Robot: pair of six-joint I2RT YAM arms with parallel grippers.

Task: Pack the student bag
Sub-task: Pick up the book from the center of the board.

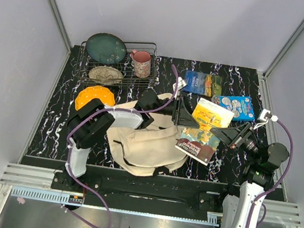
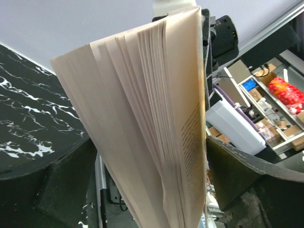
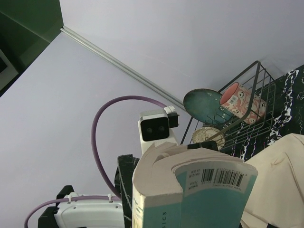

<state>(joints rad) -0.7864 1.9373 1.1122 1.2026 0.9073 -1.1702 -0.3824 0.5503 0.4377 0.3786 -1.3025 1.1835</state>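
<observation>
While the right gripper (image 1: 227, 135) clamps the paperback (image 1: 204, 134) and the left gripper (image 1: 184, 114) stands open astride it, fanned pages may snag the student bag (image 1: 147, 146).

The left arm (image 1: 88, 130) and right arm (image 1: 255, 185) have black joints, white shells and purple cables (image 1: 285, 138).

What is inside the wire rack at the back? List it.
The wire rack holds a dark green plate, a pink mug and a speckled beige dish. Anything under the dishes is covered.
</observation>
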